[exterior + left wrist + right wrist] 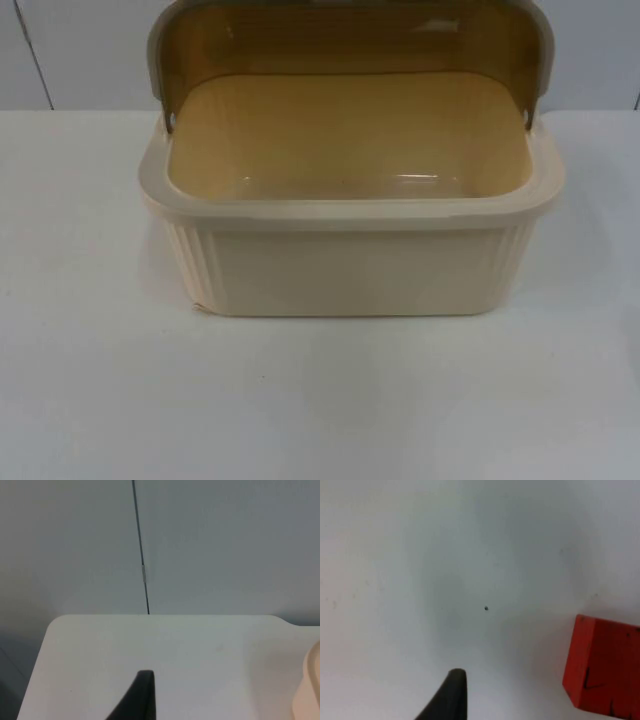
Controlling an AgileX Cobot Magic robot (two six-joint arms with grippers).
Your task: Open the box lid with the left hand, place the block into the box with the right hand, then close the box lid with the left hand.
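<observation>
Box (350,265) sits mid-table (90,380), cream body, lid (350,40) swung up and back, standing open against the grey partition wall (80,50); interior bare. Left gripper (145,700) looks along the table toward the wall, one black fingertip (142,695) visible, box edge just beside it; can't tell if its fingers are apart or together. Right gripper (452,697) points down at bare table, red block (602,667) resting on the surface near it, not touching; finger spacing can't be told either.
</observation>
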